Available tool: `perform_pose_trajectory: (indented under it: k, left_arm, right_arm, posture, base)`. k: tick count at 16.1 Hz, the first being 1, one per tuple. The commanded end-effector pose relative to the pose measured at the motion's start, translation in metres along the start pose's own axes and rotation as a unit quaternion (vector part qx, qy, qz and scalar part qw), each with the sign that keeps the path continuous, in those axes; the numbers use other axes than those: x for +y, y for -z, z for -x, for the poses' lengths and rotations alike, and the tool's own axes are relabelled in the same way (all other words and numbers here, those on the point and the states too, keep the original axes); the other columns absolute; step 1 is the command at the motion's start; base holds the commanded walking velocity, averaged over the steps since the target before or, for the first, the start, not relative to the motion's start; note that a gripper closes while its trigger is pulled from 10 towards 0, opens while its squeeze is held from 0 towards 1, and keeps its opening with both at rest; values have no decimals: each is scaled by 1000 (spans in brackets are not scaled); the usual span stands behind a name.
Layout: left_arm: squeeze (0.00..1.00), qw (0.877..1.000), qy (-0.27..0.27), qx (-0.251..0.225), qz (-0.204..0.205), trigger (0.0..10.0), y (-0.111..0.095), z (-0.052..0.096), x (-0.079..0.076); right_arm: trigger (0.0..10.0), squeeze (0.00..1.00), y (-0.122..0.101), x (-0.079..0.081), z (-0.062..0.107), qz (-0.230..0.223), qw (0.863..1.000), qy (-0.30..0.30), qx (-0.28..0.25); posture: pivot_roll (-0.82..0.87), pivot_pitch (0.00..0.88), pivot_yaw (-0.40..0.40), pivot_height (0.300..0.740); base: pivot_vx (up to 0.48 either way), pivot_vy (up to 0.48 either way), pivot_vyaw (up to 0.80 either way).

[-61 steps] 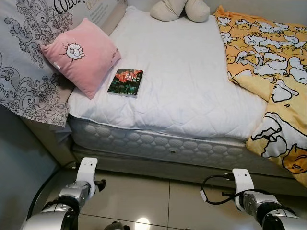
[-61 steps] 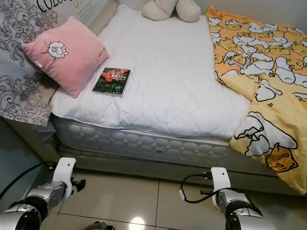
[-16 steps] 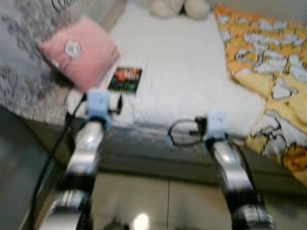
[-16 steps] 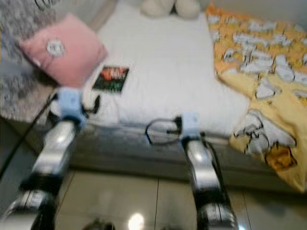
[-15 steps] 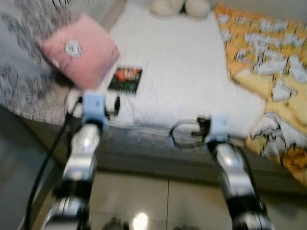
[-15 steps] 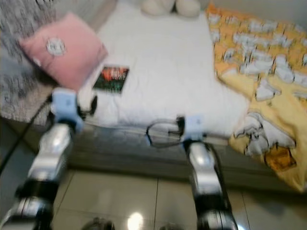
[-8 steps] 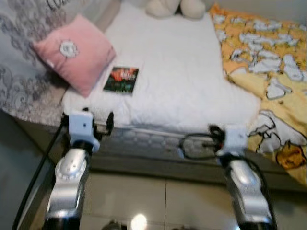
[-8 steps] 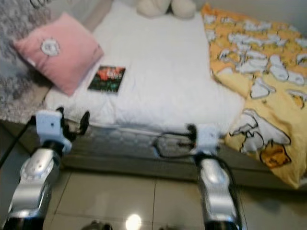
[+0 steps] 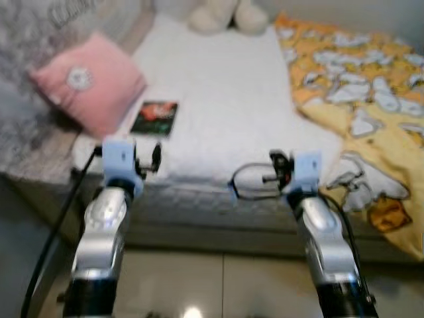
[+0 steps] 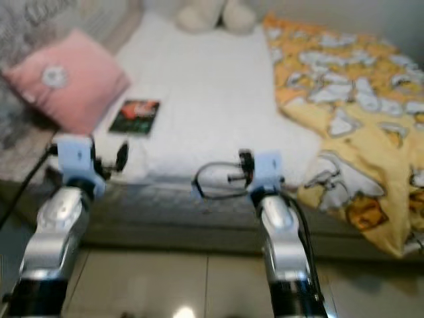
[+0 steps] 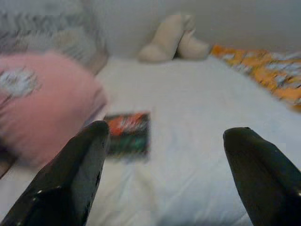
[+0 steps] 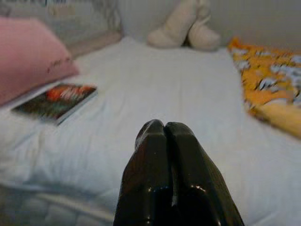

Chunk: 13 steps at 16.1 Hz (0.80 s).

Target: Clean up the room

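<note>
Both arms have come up from beside the floor tiles and now reach out level toward the near edge of the bed (image 9: 218,99), and the whole scene has shifted with the head camera and gone soft with blur.

Largest in view, the bed carries a white quilted cover, with a yellow duck-print blanket (image 9: 351,99) heaped over its right side and hanging over the near corner. A pink cushion (image 9: 86,83) leans at the left edge against the patterned grey headboard (image 9: 26,40). A cream plush toy (image 9: 222,16) sits at the far end of the mattress. A dark-covered book (image 9: 154,118) lies flat on the white cover just beside the cushion's lower corner, near the left front edge of the bed.

Left end effector (image 11: 164,174) is released, its two black fingers (image 11: 70,174) spread wide apart, pointing along the mattress with the book between them further on, not touching it. Right end effector (image 12: 164,136) is clenched, fingertips pressed together on nothing, held over the front of the white cover, well apart from the book.
</note>
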<state>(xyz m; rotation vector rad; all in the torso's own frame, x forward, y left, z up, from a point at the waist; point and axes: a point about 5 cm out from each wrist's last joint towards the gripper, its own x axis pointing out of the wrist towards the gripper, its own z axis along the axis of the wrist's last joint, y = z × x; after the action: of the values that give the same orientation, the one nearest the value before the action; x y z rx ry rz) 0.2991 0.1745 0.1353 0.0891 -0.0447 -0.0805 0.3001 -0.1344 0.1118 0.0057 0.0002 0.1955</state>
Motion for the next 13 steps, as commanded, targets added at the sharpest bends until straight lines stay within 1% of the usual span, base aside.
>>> perform_pose_trajectory:
  k: [1, 2, 4, 8, 9, 11, 13]
  left_arm:
    - [0, 1000, 11, 7, -2, 10000, 2, -4, -6]
    - [0, 1000, 9, 20, -10, 10000, 6, -8, -4]
    - [0, 999, -1, 32, -8, 10000, 10, -9, -2]
    - [0, 1000, 3, 30, -2, 10000, 8, -14, -2]
    - [0, 999, 5, 28, -13, 10000, 7, -17, -1]
    - [0, 999, 7, 29, -16, 10000, 7, -19, -1]
    - [0, 999, 7, 33, -19, 10000, 7, -21, 1]
  right_arm:
    - [10000, 0, 8, -6, 2, 1, 1000, 14, 21]
    - [10000, 0, 8, -6, 0, 4, 1000, 11, 23]
    - [10000, 0, 9, -6, 0, 5, 1000, 10, 25]
    - [10000, 0, 11, -7, -2, 8, 999, 11, 29]
    - [10000, 0, 11, -6, -3, 9, 999, 11, 30]
    - [10000, 0, 11, -6, -5, 10, 999, 10, 30]
    - [10000, 0, 11, -6, -5, 9, 999, 10, 29]
  posture:
    - [-105, 0, -23, 740]
    - [-108, 0, -22, 740]
    - [-109, 0, -21, 740]
    - [-110, 0, -18, 740]
    - [-110, 0, -16, 740]
    - [-108, 0, -14, 740]
    - [-108, 0, -14, 740]
  base:
    - [311, -360, -644]
    - [356, -319, -619]
    - [0, 0, -616]
    - [0, 0, -614]
    - [0, 0, -619]
    - [0, 0, -619]
    - [0, 392, -619]
